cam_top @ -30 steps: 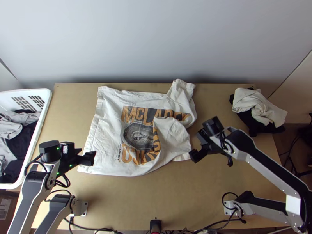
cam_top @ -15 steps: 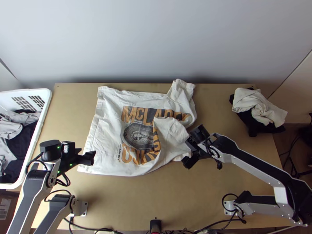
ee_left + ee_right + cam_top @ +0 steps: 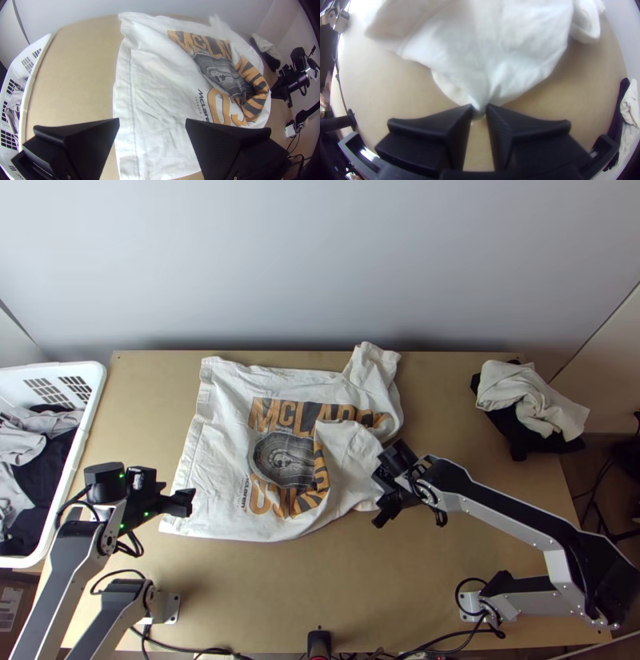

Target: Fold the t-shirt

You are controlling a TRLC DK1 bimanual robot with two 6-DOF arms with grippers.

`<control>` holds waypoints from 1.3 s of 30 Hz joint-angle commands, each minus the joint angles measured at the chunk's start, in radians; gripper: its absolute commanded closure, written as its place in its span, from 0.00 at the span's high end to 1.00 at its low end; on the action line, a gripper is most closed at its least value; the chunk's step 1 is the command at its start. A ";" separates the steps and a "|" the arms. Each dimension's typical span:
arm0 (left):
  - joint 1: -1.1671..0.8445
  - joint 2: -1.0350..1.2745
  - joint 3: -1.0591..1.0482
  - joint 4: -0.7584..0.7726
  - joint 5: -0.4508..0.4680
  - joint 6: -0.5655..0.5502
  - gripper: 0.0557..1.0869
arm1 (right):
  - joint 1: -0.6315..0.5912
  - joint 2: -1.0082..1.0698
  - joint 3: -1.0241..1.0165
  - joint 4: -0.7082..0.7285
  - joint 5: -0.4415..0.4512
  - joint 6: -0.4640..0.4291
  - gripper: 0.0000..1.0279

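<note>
I see the T-shirt [image 3: 220, 460] as soft, matt, wrinkled cloth, its print dull too. The worktop [image 3: 320, 596] reads to me as smooth wood without much shine. Beside its left edge, the basket [image 3: 94, 412] looks like smooth plastic, with matt, crumpled laundry [image 3: 48, 444] inside. Near the far right corner, the clothes pile [image 3: 520, 390] is rumpled, matt fabric. My left gripper [image 3: 186, 502] has matt, finely textured pads [image 3: 91, 148]; my right arm's pale links [image 3: 500, 522] look like smooth, satin metal.
</note>
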 commanded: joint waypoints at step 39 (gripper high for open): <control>-0.071 0.042 0.032 -0.015 0.013 0.021 0.93 | 0.414 -0.275 0.079 -0.753 -0.336 -0.132 0.03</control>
